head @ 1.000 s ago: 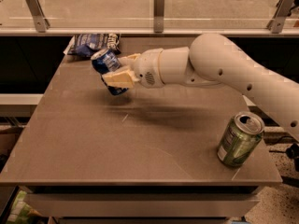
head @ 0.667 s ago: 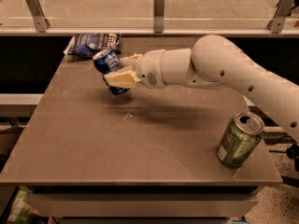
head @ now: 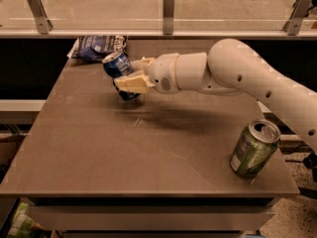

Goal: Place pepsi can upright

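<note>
Tool (head: 127,74) around tilted pepsi can (head: 115,66) over brown table (head: 99,148), railing (head: 168,14) behind

Two drink cans are present: one dark-blue pepsi can (head: 115,64), tilted and clasped between the two fingers of the single claw (head: 130,74) over the far left part of the one tabletop (head: 99,152), and one green can (head: 252,150) near the front right corner. One blue and white snack bag (head: 96,46) lies at the far left edge, and one white arm (head: 237,73) reaches in from the right. Three metal brackets (head: 168,10) stand along the glass rail behind.
</note>
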Motion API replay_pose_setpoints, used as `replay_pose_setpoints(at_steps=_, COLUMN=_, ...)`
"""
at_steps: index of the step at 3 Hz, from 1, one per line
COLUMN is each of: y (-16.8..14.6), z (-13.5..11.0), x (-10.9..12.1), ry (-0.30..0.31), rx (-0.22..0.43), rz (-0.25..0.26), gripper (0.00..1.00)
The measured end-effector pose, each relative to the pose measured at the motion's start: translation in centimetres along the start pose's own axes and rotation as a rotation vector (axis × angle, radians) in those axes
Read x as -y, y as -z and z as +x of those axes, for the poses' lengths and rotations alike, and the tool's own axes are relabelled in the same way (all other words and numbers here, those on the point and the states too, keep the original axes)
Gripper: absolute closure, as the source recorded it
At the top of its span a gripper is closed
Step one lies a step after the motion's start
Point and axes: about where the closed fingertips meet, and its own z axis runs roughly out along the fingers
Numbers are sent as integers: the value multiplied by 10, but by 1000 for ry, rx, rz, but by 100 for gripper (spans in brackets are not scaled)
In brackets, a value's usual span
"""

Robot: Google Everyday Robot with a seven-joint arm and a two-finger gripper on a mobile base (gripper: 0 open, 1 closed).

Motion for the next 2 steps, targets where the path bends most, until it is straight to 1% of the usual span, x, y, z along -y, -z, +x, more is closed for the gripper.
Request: replay_pose_setpoints(at_steps=2, y=4, z=5, x=10, ry=12, rx=34, rz=-29, gripper=100)
